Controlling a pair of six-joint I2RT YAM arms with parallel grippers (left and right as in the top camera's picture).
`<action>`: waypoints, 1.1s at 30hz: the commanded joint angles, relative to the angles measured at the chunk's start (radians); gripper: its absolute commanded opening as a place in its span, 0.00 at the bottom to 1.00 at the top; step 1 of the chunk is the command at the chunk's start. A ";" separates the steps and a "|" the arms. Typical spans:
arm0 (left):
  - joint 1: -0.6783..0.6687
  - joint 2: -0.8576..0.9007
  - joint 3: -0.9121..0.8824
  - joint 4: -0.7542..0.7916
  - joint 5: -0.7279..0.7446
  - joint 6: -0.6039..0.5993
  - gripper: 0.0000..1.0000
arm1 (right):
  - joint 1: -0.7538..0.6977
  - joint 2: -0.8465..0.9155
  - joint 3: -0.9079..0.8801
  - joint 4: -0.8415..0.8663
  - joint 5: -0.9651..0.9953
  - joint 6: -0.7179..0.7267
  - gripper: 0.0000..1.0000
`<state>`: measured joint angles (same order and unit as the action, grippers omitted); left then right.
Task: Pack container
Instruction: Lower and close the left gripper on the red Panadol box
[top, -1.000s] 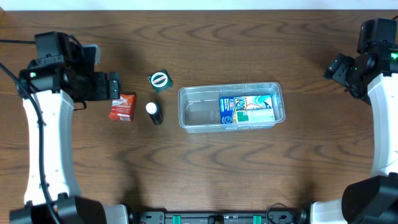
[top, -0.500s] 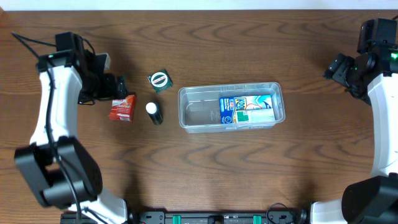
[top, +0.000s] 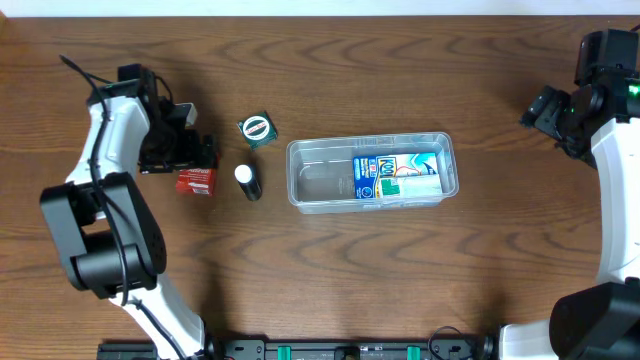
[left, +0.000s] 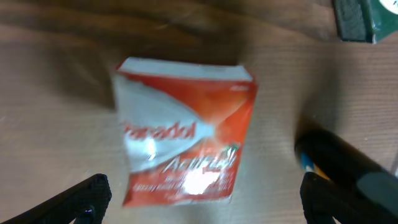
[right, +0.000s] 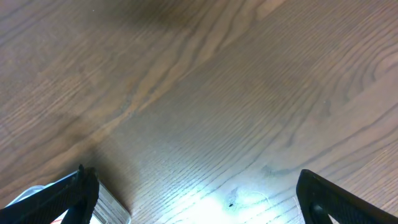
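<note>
While your left gripper hangs wide open over the red packet (right gripper open too), drop down, pinch it, then fill the container.

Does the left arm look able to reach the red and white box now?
Probably yes. The left gripper is open right above the red and white box, one finger on each side, with nothing covering it. Only the dark bottle lies close to one finger.

Carton in container; likely bottle leftward
</note>
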<state>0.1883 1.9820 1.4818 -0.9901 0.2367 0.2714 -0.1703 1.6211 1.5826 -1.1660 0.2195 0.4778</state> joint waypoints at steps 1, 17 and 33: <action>-0.032 0.013 0.012 0.014 -0.007 0.032 0.98 | -0.006 0.001 0.002 -0.001 0.008 -0.004 0.99; -0.054 0.040 0.005 0.059 -0.170 0.031 0.98 | -0.006 0.001 0.002 -0.001 0.008 -0.004 0.99; -0.054 0.040 -0.058 0.099 -0.170 0.031 0.98 | -0.006 0.001 0.002 -0.001 0.008 -0.004 0.99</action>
<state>0.1291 2.0087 1.4326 -0.8894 0.0776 0.2897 -0.1703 1.6211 1.5826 -1.1660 0.2195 0.4778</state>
